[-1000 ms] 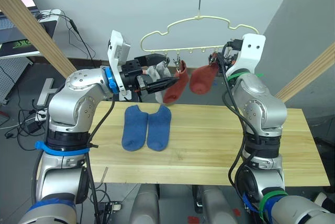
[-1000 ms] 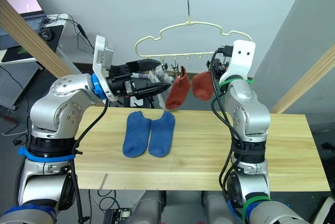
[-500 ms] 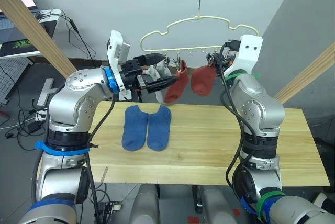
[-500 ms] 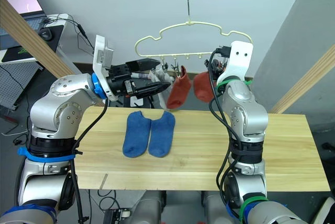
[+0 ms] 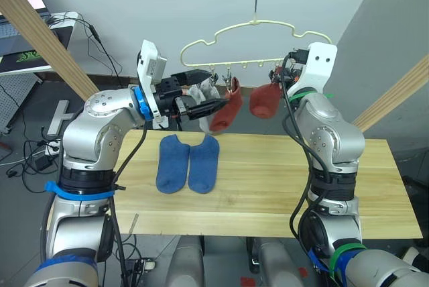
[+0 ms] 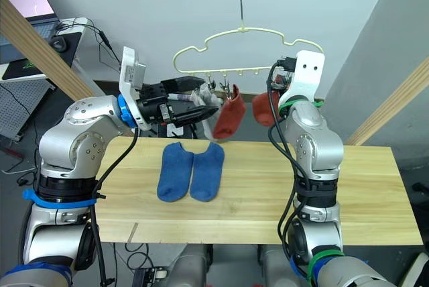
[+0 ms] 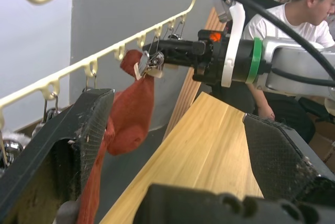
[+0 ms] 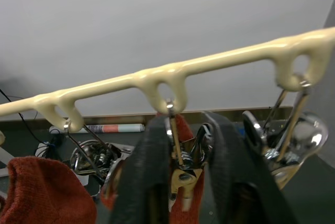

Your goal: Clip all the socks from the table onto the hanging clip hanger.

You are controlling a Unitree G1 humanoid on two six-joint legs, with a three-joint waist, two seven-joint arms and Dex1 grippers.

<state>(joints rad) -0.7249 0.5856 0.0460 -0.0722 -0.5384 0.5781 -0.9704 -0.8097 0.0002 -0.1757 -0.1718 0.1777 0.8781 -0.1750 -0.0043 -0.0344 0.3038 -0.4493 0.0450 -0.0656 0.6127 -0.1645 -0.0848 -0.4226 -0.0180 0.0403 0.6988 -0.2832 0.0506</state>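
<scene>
While two blue ankle socks [image 5: 188, 163] lie side by side on the light plank table [image 5: 268, 186], the right gripper [image 8: 180, 182] pinches a silver clip [image 8: 179, 174] under the pale yellow wire hanger [image 5: 258, 29], where a brick-red sock [image 5: 265, 100] hangs. The left gripper [image 5: 211, 106] is spread open beside another hanging red sock [image 5: 226, 114].

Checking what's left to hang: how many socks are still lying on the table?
2: both blue socks, the left one and the right one, lie side by side on the table. Others hang at the clip hanger.

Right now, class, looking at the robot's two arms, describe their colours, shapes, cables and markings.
Both arms are rounded silver-grey shells with white wrist camera housings and black cables. The left gripper has black fingers behind a blue wrist ring; the right gripper is black behind a green ring.
</scene>
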